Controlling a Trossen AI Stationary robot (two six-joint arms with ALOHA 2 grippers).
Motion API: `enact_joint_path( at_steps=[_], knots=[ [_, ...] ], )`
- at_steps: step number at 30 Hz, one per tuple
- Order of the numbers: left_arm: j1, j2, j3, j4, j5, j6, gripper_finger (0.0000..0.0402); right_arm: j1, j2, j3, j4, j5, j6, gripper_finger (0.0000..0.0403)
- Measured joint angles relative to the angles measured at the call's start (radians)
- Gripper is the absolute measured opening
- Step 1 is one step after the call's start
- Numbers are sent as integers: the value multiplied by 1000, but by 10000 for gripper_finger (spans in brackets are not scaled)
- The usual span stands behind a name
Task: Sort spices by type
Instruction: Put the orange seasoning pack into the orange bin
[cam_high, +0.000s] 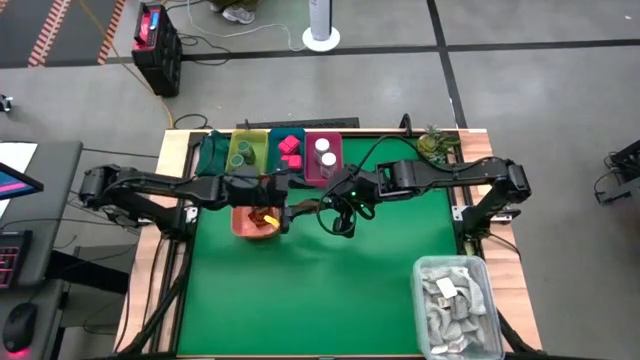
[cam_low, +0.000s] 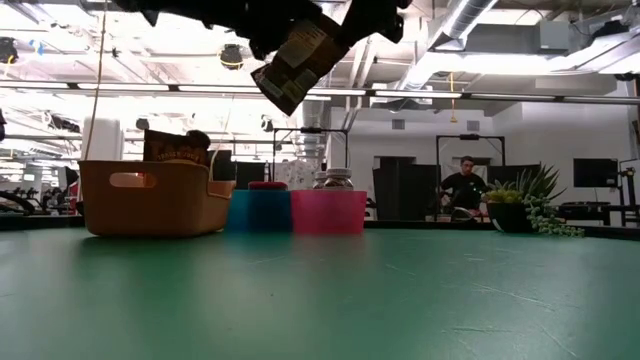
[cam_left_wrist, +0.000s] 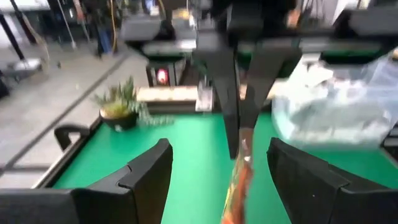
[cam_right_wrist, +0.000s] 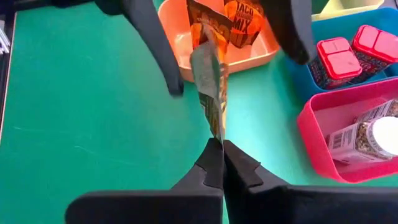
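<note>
A red-brown sachet (cam_right_wrist: 208, 81) is up in the air over the green table, with my right gripper (cam_right_wrist: 222, 146) shut on it. It also shows in the low view, where the sachet (cam_low: 300, 60) hangs tilted high above the table. My left gripper (cam_left_wrist: 221, 149) is open, one finger on either side of the sachet (cam_left_wrist: 239, 180), and no touch shows. An orange tray (cam_right_wrist: 186, 59) below holds more sachets. Behind it, a pink tray (cam_high: 325, 160) holds white-capped jars, a blue tray (cam_high: 290, 150) pink packs, and a yellow-green tray (cam_high: 243, 150) two greenish jars. My right gripper pinches the sachet's near end (cam_right_wrist: 214, 134) between its two fingertips. The fingers come slanting down from the table's right side. The sachet sticks out ahead of them edge-on, tilted and lifted clear of the table and the orange tray.
A clear bin of pale grey rags (cam_high: 455, 305) stands at the near right corner. A potted plant (cam_high: 435, 145) sits at the far right edge. A dark green cloth (cam_high: 213, 152) lies at the far left of the tray row. Bare green mat (cam_high: 330, 300) fills the near half.
</note>
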Motion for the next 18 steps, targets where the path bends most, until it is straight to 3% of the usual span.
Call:
enact_joint_path(
  at_steps=[8,18],
  knots=[
    [0,124,196,-301,0,63,251,0,0,0,-4,0,-7,19],
    [-3,165,258,-316,0,128,238,3,0,0,-99,1,-7,20]
  ],
)
